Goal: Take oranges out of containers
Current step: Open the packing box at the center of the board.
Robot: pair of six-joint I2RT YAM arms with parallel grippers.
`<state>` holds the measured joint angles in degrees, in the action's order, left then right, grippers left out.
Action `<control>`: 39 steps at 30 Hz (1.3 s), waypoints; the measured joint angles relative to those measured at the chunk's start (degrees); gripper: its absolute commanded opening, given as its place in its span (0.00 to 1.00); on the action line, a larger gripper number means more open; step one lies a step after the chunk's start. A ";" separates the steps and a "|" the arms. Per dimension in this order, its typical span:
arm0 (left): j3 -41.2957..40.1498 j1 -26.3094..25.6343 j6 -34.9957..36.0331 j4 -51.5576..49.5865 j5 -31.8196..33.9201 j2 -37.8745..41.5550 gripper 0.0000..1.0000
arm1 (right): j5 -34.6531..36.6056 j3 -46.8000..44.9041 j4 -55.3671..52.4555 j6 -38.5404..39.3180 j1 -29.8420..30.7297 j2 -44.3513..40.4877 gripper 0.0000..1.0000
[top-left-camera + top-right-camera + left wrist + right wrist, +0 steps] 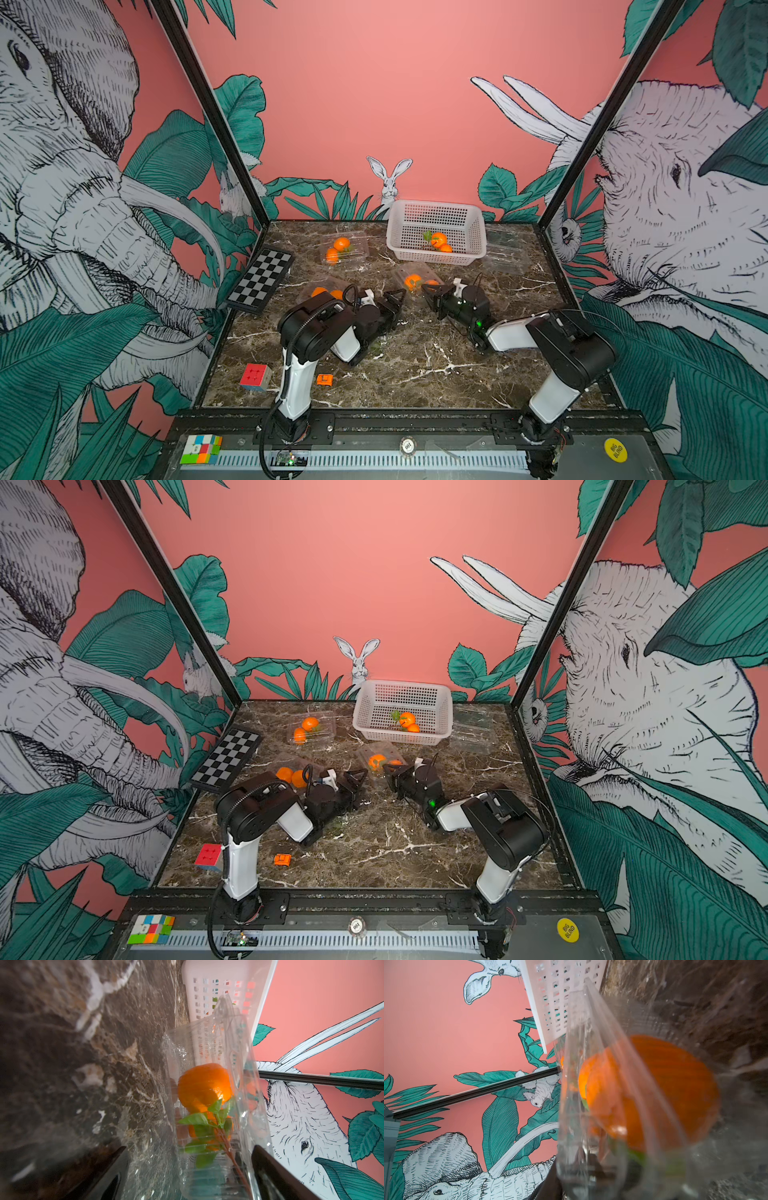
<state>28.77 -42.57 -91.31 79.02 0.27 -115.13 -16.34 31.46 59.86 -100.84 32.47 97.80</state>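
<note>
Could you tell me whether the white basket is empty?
No, two oranges with a green leaf lie inside the basket.

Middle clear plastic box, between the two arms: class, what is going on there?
Both arms work on the clear ribbed plastic clamshell box. The right gripper appears to pinch its lid, partly raised, while the open left gripper faces the other end. Two round orange fruits with green leaves are inside. Two more fruits lie in the white perforated basket.
</note>
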 measured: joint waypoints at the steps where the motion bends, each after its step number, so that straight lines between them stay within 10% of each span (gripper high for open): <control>1: 0.00 0.02 0.00 0.11 0.09 -0.07 0.94 | -0.11 0.11 0.11 0.00 0.00 0.15 0.22; 39: 0.26 -0.33 2.12 -8.31 -2.25 2.64 0.84 | 1.40 4.07 9.88 -8.81 1.29 5.33 0.22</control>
<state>29.04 -42.89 -89.19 70.72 -1.98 -112.49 -14.94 35.53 69.73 -109.65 33.76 103.13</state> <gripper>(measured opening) 0.847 0.218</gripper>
